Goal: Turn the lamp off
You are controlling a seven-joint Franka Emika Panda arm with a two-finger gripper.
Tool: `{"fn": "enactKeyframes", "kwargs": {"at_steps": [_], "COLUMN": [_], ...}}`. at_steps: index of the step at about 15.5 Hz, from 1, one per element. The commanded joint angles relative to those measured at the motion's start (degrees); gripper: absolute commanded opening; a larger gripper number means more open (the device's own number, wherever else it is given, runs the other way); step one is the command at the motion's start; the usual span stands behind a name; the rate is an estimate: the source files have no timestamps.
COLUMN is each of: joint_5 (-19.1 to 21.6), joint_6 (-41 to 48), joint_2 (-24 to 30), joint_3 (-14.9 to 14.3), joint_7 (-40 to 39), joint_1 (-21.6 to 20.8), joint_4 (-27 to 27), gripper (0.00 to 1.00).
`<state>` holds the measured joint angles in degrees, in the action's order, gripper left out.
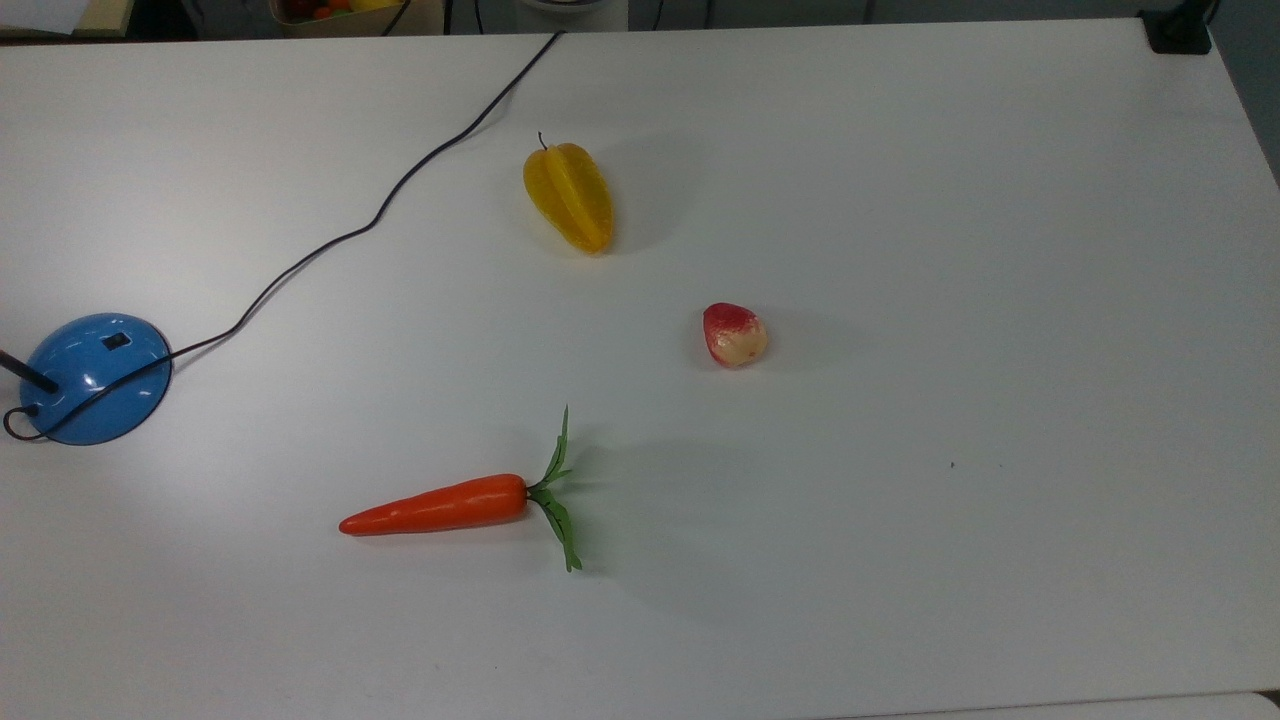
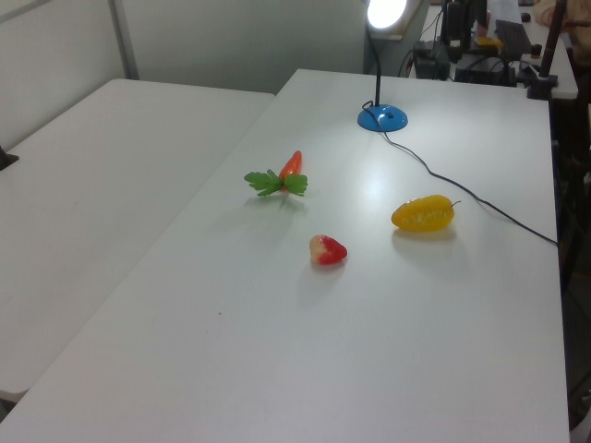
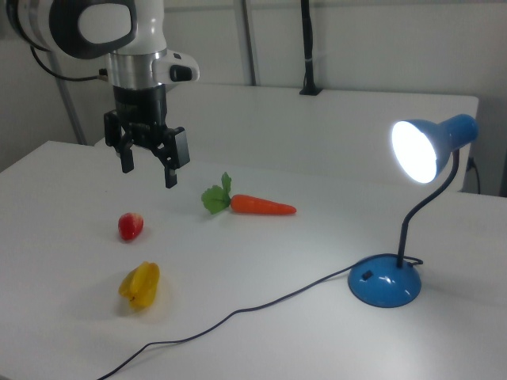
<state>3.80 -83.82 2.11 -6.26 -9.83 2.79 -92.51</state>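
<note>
The lamp (image 3: 386, 283) stands at the right view's right on a glossy blue dome base, with a black switch (image 3: 367, 276) on the dome and a bent black stem. Its blue shade (image 3: 430, 146) glows brightly, so it is lit. In the top view the lamp base (image 1: 97, 377) sits at the left edge, switch (image 1: 116, 341) on top. In the left view the lamp base (image 2: 382, 117) is far back, with the lit head (image 2: 386, 11) above it. My gripper (image 3: 147, 168) hangs open above the table at the right view's left, far from the lamp, holding nothing.
On the white table (image 1: 900, 450) lie an orange carrot (image 1: 440, 506), a yellow starfruit (image 1: 569, 196) and a red-and-cream fruit (image 1: 734, 335). The lamp's black cord (image 1: 380, 210) snakes from the base to the table's far edge. A second white table (image 2: 83, 203) adjoins in the left view.
</note>
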Motion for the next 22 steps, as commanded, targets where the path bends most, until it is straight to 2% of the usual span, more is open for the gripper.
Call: {"fn": "enactKeyframes", "kwargs": {"at_steps": [1, 16, 22], "joint_5": [-0.99, -1.60, -2.48], "joint_6": [-0.29, -0.29, -5.03], "joint_2": [0.35, 0.26, -1.67], "joint_3": [-0.07, -0.07, -0.07], "joint_7": [-1.24, -1.77, -1.77], "joint_1": [0.03, 0.11, 2.74], "joint_4": [-0.22, -0.31, -0.13], "gripper": [1.00, 1.00, 1.00]}}
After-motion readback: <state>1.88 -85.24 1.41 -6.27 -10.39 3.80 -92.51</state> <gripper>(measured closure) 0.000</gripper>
